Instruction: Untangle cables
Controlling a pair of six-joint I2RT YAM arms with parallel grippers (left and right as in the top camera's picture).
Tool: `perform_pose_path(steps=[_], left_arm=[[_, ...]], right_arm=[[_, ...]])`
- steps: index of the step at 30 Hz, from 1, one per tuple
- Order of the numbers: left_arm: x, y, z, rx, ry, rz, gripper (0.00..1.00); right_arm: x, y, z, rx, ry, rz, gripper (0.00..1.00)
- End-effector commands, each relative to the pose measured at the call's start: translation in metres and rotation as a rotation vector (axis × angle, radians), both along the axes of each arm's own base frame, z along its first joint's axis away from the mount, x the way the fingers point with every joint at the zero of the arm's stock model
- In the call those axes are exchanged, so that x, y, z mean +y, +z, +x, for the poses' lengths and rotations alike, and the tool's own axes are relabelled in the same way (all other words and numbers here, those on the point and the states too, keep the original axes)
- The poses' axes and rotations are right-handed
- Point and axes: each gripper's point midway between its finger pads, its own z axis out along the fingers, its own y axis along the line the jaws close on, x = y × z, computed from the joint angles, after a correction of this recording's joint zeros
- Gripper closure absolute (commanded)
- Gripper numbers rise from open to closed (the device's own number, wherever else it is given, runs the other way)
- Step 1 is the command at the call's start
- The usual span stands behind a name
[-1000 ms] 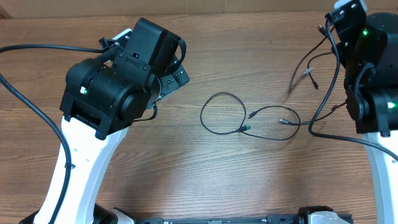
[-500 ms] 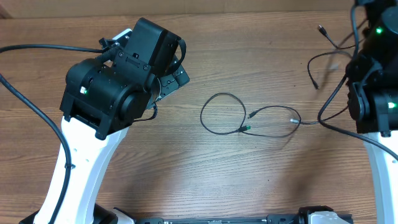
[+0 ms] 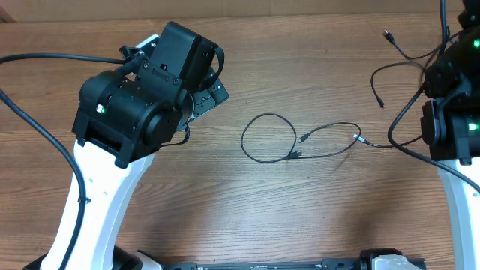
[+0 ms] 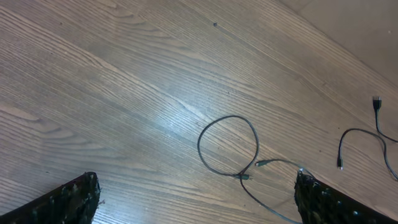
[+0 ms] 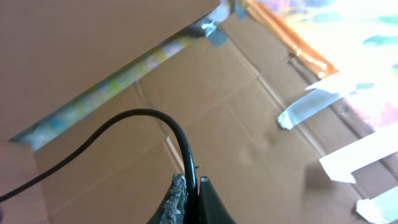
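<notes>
The cables lie at mid-table. One thin black cord forms a loop [image 3: 243,139] [image 4: 230,117], with small plugs beside it [image 3: 304,139]. Its strand [image 3: 373,145] runs right and curls back to a plug. Another thin cord [image 3: 375,79] [image 4: 346,134] lies at the far right with a plug end [image 3: 386,34]. My right gripper [image 5: 194,186] points up toward a cardboard wall and is shut on a black cable [image 5: 177,134]; it is out of the overhead view. My left gripper [image 4: 199,205] [image 3: 212,94] hovers left of the loop, open with nothing between its fingers.
The left arm's bulky black wrist [image 3: 142,97] and white link [image 3: 97,202] fill the left side. The right arm [image 3: 448,112] stands at the right edge. Thicker black robot cables [image 3: 30,120] cross the far left. A cardboard wall [image 5: 112,56] with tape stands behind.
The right arm has risen toward the top right, its gripper out of the overhead view. The strand at the right has been drawn straighter, and its plug slid right. The left arm has not moved.
</notes>
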Motion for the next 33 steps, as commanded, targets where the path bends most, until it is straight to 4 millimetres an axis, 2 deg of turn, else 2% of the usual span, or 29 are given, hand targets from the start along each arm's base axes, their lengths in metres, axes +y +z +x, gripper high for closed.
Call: perform_pose_path(steps=[1, 9, 16, 22, 25, 33], left_arm=[[0.004, 0.002, 0.000, -0.013, -0.006, 0.024, 0.00], [0.004, 0.002, 0.000, -0.013, -0.006, 0.024, 0.00], [0.004, 0.002, 0.000, -0.013, -0.006, 0.024, 0.00], [0.004, 0.002, 0.000, -0.013, -0.006, 0.024, 0.00], [0.004, 0.002, 0.000, -0.013, -0.006, 0.024, 0.00], [0.004, 0.002, 0.000, -0.013, -0.006, 0.024, 0.00]], right_arm=[[0.003, 0.020, -0.007, -0.023, 0.028, -0.050, 0.96], [0.004, 0.030, -0.009, -0.049, 0.029, -0.078, 0.96], [0.004, 0.059, -0.022, -0.140, 0.000, -0.141, 0.96], [0.004, 0.057, -0.019, -0.222, 0.029, -0.062, 0.96], [0.004, 0.041, -0.010, -0.301, 0.075, 0.083, 0.96], [0.016, -0.036, 0.038, -0.208, 0.171, 0.355, 0.96]])
